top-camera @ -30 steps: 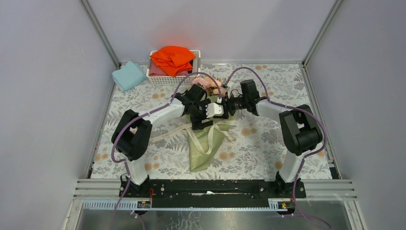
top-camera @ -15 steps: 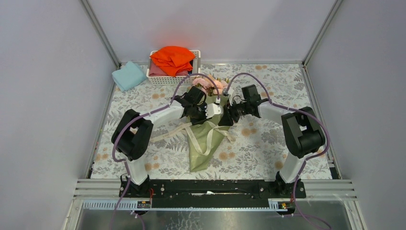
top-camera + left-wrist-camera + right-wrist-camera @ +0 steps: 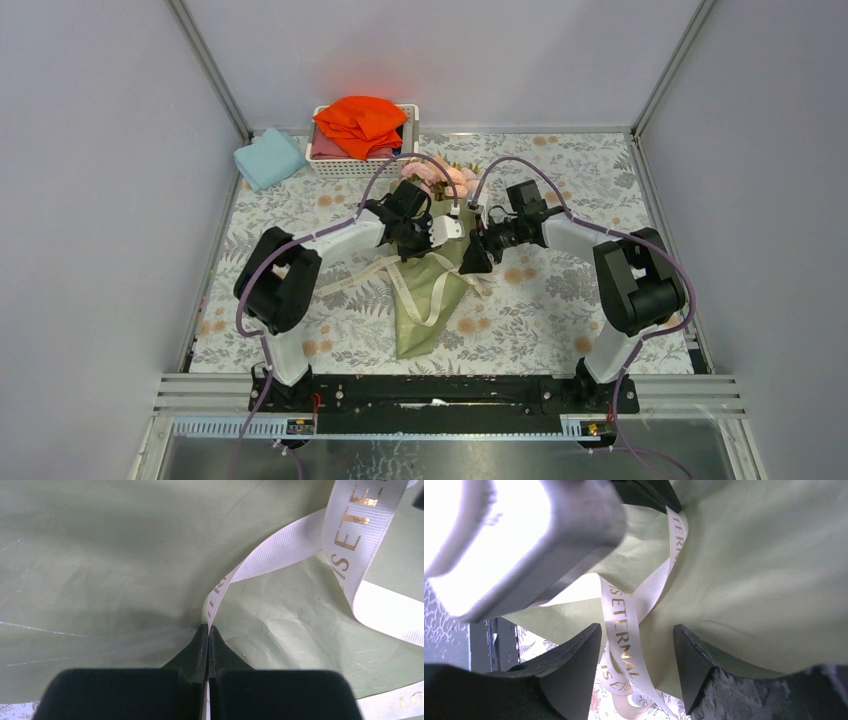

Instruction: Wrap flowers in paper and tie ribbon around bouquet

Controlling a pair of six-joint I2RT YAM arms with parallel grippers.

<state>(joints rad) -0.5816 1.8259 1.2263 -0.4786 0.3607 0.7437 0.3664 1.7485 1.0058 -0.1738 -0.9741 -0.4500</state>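
The bouquet [image 3: 425,300] lies mid-table as a cone of olive-green paper [image 3: 100,555], with the pink flowers [image 3: 432,177] at its far, wide end. The cream ribbon [image 3: 280,560], lettered in gold, loops over the paper, and one tail trails left [image 3: 345,283]. My left gripper [image 3: 208,627] is shut on a strand of the ribbon just above the paper. My right gripper [image 3: 636,626] is open, with another ribbon strand [image 3: 621,625] running loose between its fingers, touching neither. In the top view both grippers, left [image 3: 440,238] and right [image 3: 470,255], meet over the cone's upper part.
A white basket [image 3: 330,165] holding bright orange cloth [image 3: 362,120] stands at the back. A light-blue folded cloth [image 3: 268,158] lies to its left. A floral cover [image 3: 560,300] spreads over the table. Grey walls close in both sides.
My left gripper has gone from open to shut on the ribbon. The right gripper has slid a little nearer along the cone and its jaws have widened slightly.
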